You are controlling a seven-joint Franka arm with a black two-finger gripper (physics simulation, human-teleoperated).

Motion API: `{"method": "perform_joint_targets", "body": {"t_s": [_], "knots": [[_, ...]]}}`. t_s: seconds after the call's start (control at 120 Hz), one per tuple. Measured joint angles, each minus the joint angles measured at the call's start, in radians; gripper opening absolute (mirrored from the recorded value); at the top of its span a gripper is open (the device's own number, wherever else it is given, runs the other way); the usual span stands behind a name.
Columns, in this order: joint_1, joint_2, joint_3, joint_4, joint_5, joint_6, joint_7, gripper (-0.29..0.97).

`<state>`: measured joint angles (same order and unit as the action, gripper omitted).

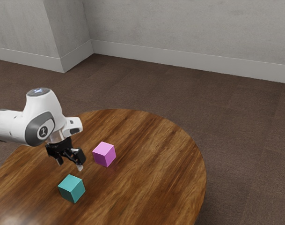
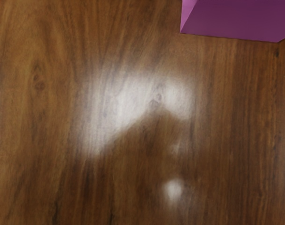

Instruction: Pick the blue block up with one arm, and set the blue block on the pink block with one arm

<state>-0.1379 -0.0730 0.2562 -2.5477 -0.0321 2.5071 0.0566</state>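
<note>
Hand (image 1: pixel 70 162) hovers over the wooden bench (image 1: pixel 151 154) just beside the pink block (image 1: pixel 104 154), on the exterior view's left of it, with its fingers spread and nothing between them. The blue block (image 1: pixel 71 188) rests on the bench near the pink block, toward the exterior view's lower left of it, touching neither block nor hand.

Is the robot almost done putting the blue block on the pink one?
No, it has barely started. Done: nothing yet. The blue block sits on the table, apart from the pink block. In hand: nothing. The tool hangs open and empty above bare wood, near both blocks. Left: grab the blue block, lift it and set it on the pink block.
</note>
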Motion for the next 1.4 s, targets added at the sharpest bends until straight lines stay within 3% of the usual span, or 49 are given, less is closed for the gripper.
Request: {"method": "perform_joint_targets", "body": {"t_s": [0.625, 1.283, 1.4], "knots": [[-0.036, -0.128, -0.029, -0.179, -0.031, 0.046, 0.039, 0.68], [-0.03, -0.027, -0.037, -0.18, -0.053, 0.091, 0.006, 0.68], [-0.03, -0.025, -0.046, -0.171, -0.05, 0.098, -0.005, 0.52]]}}
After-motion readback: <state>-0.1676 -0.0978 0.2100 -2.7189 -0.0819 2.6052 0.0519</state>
